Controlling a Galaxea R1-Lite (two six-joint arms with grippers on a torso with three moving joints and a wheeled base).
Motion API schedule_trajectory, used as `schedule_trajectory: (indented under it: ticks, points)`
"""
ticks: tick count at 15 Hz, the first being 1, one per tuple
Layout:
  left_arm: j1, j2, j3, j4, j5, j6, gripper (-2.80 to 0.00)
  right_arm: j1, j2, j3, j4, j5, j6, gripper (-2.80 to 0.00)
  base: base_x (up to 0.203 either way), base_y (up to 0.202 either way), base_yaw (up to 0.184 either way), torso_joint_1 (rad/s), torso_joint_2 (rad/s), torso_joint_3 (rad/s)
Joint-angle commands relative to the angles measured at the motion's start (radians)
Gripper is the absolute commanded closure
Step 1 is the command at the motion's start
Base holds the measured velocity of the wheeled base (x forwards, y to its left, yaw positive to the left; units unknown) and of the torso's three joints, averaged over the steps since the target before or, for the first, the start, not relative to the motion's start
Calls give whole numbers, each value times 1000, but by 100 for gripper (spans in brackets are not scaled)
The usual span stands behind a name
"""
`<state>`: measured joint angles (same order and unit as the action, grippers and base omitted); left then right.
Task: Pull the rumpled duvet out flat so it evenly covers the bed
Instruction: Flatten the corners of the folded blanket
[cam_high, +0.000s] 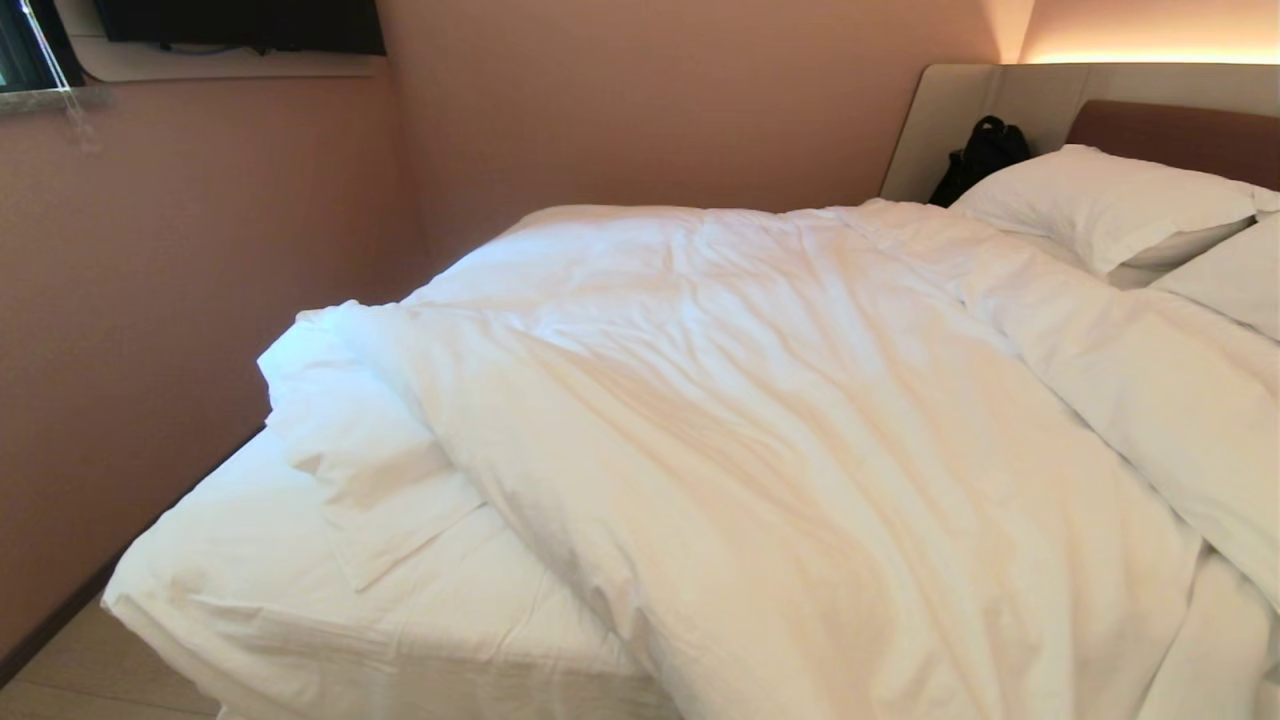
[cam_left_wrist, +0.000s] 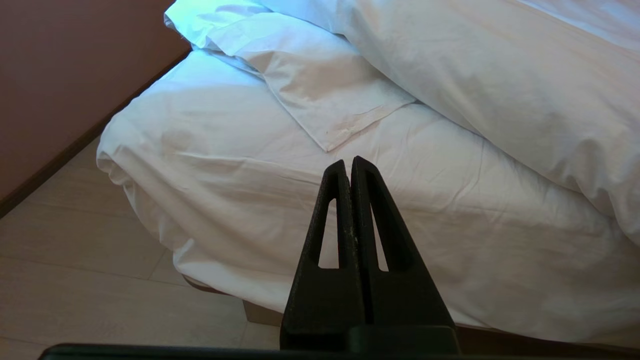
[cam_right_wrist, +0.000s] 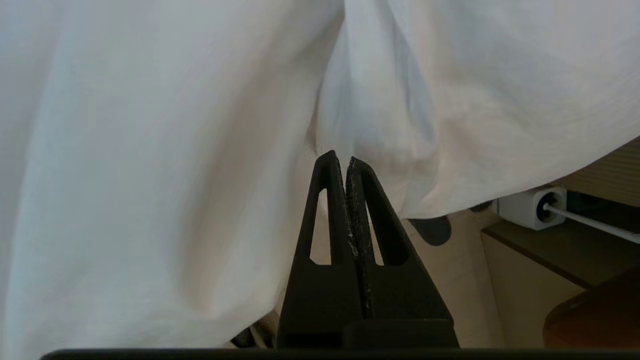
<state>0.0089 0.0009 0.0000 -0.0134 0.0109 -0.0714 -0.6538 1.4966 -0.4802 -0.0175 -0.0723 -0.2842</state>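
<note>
While one rumpled duvet (cam_high: 780, 420) lay across the bed (cam_high: 300, 610) beside two pillows (cam_high: 1100, 205), left gripper (cam_left_wrist: 348, 162) and right gripper (cam_right_wrist: 339, 159) were both closed, the left empty, the right pinching the duvet.

Neither arm visible from the head camera. Left gripper (cam_left_wrist: 348, 165) with both black fingers pressed together, tips touching, pointing forward and slightly down, nothing between them. Right gripper (cam_right_wrist: 338, 161) also closed, fingers meeting along their whole length, tips at the white fabric in front, pinching the duvet.
</note>
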Motion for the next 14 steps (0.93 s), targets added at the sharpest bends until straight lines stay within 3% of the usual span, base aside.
schedule_trajectory:
  ticks: [1,7,8,14]
  points:
    - [0,1,0,0,0,-1,0,-6,60,25,-143,-22,-4,0,0,0,0,0,0,0]
    - [0,1,0,0,0,-1,0,-6,32,51,-159,-20,-26,0,0,0,0,0,0,0]
    - [0,1,0,0,1,-1,0,-6,21,53,-157,-18,-26,-280,0,0,0,0,0,0]
    - [0,1,0,0,1,-1,0,-6,-8,64,-161,-66,-116,-280,0,0,0,0,0,0]
